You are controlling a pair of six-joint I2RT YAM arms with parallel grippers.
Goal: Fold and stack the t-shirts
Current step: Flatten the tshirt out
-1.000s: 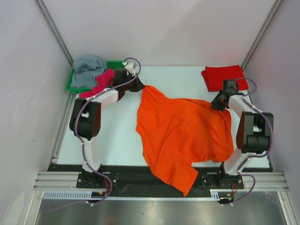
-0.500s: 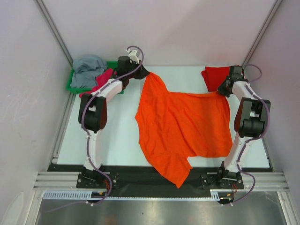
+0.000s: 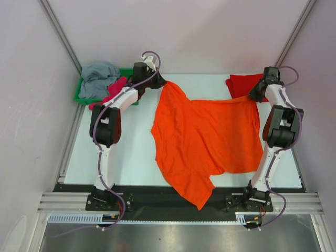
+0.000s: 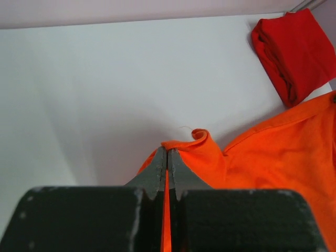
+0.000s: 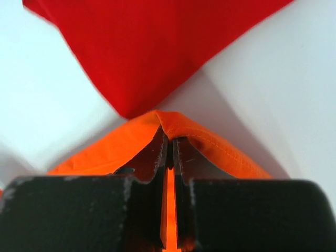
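Pulled farther back across the white table (image 3: 131, 157) within the last second and stretched wider: orange t-shirt (image 3: 207, 142), near hem lying past the front edge. Risks sweeping onto the folded red t-shirt (image 3: 242, 84) just beside its right corner and mussing that fold. Clamped tight on one far corner each, left gripper (image 3: 160, 83) and right gripper (image 3: 256, 93); thin pinches, liable to slip under tension.

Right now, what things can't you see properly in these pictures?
- The green tray: top view, mostly buried under the grey t-shirt and pink t-shirt.
- The pink t-shirt: top view, partly behind the left arm.
- The red t-shirt: top view, its right part behind the right arm; right wrist view, cut off by the top edge.
- The orange t-shirt: right wrist view, only a pinched corner shows past the right end effector.
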